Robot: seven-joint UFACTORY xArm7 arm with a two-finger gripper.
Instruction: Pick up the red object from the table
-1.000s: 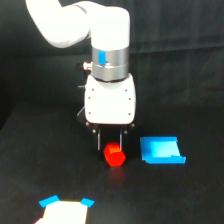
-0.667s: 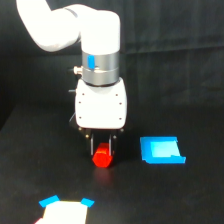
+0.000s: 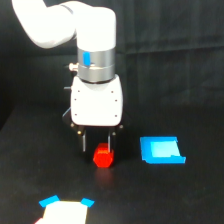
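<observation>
The red object (image 3: 103, 157) sits on the black tabletop (image 3: 200, 200), just off the lower end of the pincer (image 3: 97, 145), whose two dark fingers stand apart with the block largely between them. The block is not centred in that gap: it lies nearer the finger toward the exterior view's right and reaches as far as it.

That offset is the likely trouble. If the arm drops straight down, that finger may land on top of the block rather than beside it, pressing it into the tabletop or knocking it toward the blue tray-like piece (image 3: 161, 150), which lies well apart from the block on the exterior view's right. A closing from here could also catch only a corner and let the block squirt out.

Against the frames a second earlier, the arm has shifted toward the exterior view's left, and the block looks to have gone with it, now farther from the blue piece.
</observation>
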